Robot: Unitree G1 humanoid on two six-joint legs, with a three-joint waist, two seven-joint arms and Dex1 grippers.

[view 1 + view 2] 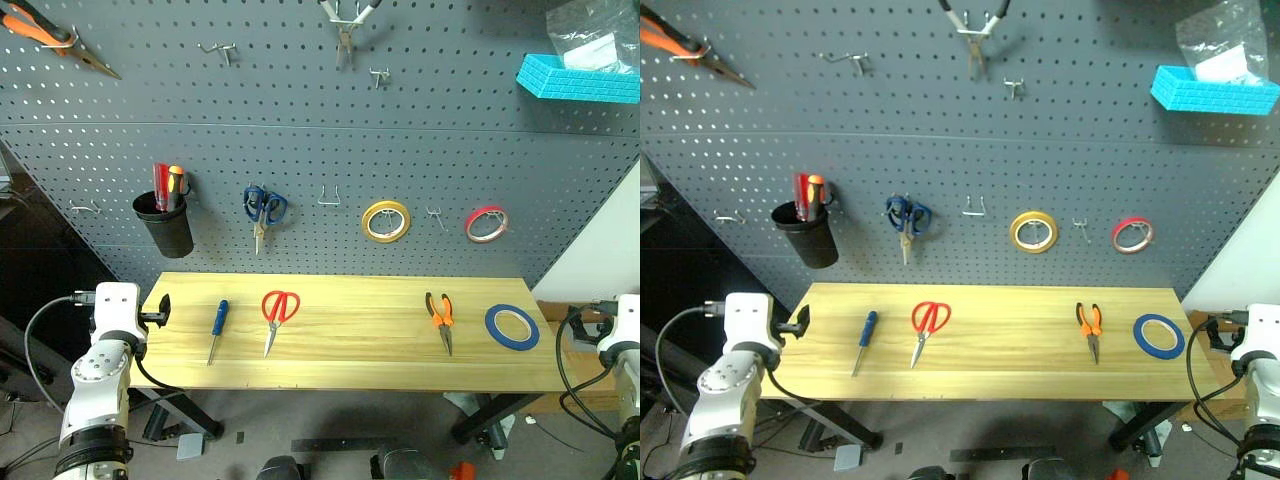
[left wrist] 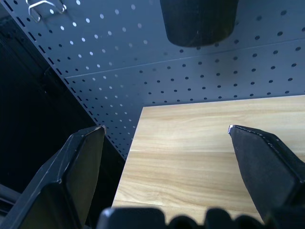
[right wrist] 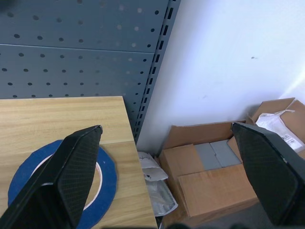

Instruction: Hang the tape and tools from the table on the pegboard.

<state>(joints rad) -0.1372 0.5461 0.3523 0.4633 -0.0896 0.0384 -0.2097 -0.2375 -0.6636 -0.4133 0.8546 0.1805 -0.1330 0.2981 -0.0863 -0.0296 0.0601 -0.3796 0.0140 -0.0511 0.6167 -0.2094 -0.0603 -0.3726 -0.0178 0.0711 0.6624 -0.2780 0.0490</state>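
- the desk is a long light wood top that stands in front of the pegboard.
- four things lie on the desk in a row, well apart from each other.
- the blue screwdriver is nearest the robot's left side, with its metal tip pointing toward the robot.
- the red scissors lie just to the right of it, shut, tips toward the robot.
- the pliers have orange and black handles and lie further right.
- the blue tape lies flat near the right end of the desk.
- on the pegboard hang a black cup with red and orange screwdrivers, blue scissors, a yellow roll and a red roll.
- a bare hook sits between the blue scissors and the yellow roll.
- the left claw is wide open and holds nothing, at the left end of the desk.
- the right claw is wide open and holds nothing, by the right end of the desk, with the blue tape below one finger.
- cardboard boxes sit on the floor past the desk's right end.
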